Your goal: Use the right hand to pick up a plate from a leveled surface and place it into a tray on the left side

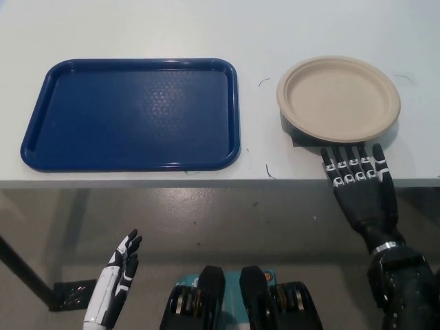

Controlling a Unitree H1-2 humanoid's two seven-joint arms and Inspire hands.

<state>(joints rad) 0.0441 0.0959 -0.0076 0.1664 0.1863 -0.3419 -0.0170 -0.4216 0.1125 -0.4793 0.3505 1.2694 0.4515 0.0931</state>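
A beige round plate (338, 100) rests on a dark raised block on the white table, at the right. A blue rectangular tray (134, 113) lies flat on the table to its left, with nothing in it. My black right hand (357, 185) is open, palm up, its fingertips (349, 152) at the plate's near rim, above the table's front edge. It holds nothing. My white left hand (118, 275) hangs open low at the left, below the table.
The white table (261, 41) fills the upper half; its front edge runs across at mid height. Below it is grey floor, with a dark table leg (27, 275) at the lower left.
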